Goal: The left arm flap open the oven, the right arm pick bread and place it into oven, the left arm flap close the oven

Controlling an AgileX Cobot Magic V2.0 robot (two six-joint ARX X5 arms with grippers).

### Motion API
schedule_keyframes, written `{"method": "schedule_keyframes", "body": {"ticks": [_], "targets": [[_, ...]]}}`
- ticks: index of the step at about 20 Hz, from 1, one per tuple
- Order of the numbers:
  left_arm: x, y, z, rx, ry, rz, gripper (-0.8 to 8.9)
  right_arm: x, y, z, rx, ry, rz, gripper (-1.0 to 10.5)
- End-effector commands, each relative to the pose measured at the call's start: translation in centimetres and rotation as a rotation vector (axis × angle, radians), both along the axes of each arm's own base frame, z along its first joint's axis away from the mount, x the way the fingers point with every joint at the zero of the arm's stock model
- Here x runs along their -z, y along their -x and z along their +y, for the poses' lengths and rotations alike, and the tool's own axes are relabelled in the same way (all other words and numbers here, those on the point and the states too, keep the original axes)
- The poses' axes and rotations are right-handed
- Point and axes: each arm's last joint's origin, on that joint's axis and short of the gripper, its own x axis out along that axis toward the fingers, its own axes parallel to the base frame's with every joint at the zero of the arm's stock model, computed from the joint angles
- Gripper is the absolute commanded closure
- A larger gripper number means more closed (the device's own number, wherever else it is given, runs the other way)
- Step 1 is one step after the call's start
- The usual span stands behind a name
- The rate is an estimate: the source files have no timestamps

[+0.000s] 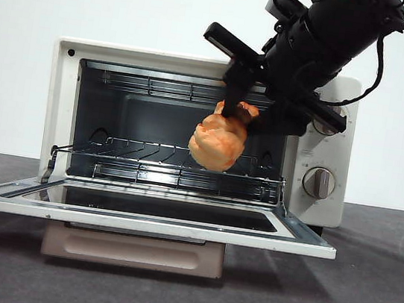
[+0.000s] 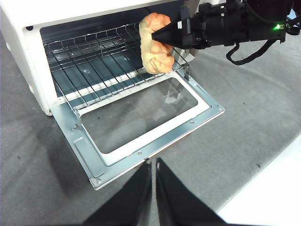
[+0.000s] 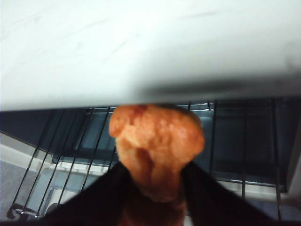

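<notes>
Oven (image 1: 327,116) door (image 1: 148,215) already flapped down flat: first step done. Right hand (image 1: 231,112) pinching bread (image 1: 218,140), bread hanging below hand at oven mouth, above wire rack (image 1: 170,166), not yet set down. Left: release on rack, withdraw, close door.

Left hand (image 2: 153,172) pressed together, waiting well in front of door.

Bread lumpy, golden-orange, glossy. Oven cream metal, door glass-paned, rack thin chrome wire. Desk (image 1: 362,295) dark grey, matte.

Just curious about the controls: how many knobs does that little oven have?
2, both on the oven's right panel: one knob in plain sight, another above it, mostly hidden behind the right arm's fingers holding the bread.
</notes>
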Motion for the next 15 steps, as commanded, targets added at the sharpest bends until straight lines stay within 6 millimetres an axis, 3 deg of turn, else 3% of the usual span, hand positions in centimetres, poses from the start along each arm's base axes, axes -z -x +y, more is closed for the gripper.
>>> {"method": "schedule_keyframes", "body": {"ticks": [1, 9, 15], "targets": [[-0.7, 0.2, 0.1, 0.007, 0.02, -0.024, 7.94, -0.2, -0.4, 0.6, 0.002, -0.019, -0.02, 6.1], [-0.7, 0.1, 0.1, 0.007, 0.02, -0.023, 7.94, -1.2, 0.6, 0.3, -0.053, -0.044, 0.012, 6.0], [-0.2, -1.6, -1.5, -0.022, -0.031, 0.056, 7.99, -6.1, 6.6, -1.6, -0.189, 0.028, -0.011, 6.0]]}}
